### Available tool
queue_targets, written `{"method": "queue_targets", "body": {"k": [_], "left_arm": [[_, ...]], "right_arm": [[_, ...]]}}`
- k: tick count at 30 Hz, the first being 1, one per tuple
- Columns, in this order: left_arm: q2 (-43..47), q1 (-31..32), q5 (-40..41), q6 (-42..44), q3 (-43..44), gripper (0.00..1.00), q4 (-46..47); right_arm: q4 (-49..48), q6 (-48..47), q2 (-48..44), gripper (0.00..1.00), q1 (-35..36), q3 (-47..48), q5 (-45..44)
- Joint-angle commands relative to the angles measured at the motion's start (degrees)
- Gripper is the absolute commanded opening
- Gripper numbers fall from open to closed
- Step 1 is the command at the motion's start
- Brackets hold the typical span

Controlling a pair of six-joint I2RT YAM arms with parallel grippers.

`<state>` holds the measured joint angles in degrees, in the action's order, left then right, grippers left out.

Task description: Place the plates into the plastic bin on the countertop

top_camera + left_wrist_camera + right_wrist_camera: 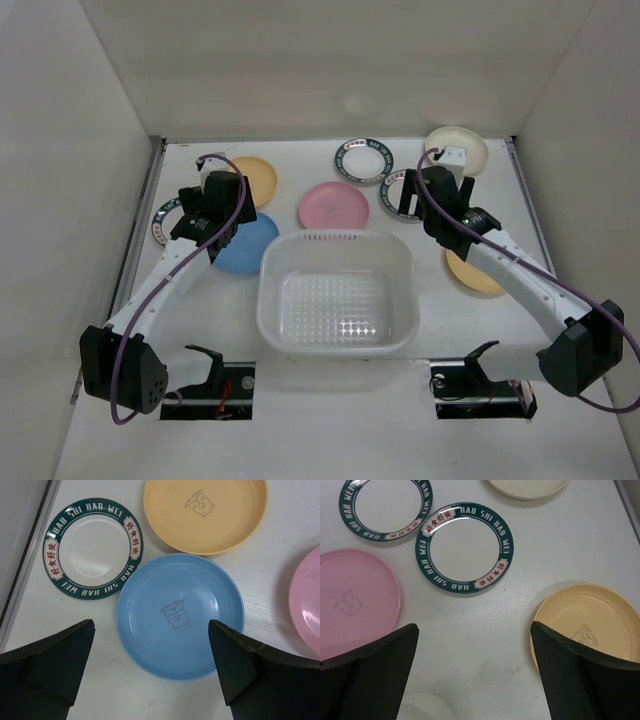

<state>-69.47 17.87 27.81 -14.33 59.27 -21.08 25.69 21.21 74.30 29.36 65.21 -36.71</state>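
Bin beside blue plate, left pincer spread

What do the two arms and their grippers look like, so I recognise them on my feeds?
Both match: the left arm and right arm have white links between black joint housings, each trailed by a purple cable. The left gripper and right gripper have matte black, wedge-shaped fingers. No markings are legible.
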Motion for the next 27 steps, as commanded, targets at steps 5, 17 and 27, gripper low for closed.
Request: {"method": "queue_targets", "body": {"k": [5, 17, 27], "left_arm": [[2.8, -0.1, -0.9, 0.6, -0.5, 1.00, 1.9], [6.2, -1.3, -0.9, -2.5, -2.7, 1.00, 0.7], [10.8, -12.6, -9.0, -15.0, -12.3, 0.90, -8.7]], "right_arm": [[0.8, -0.3, -1.7, 1.00, 2.8, 0.9, -4.3], [-4.2, -2.5, -10.1, 1.00, 6.3, -6.6, -1.7], [-12.2, -4.0, -17.8, 1.00, 8.4, -12.8, 0.6]]}}
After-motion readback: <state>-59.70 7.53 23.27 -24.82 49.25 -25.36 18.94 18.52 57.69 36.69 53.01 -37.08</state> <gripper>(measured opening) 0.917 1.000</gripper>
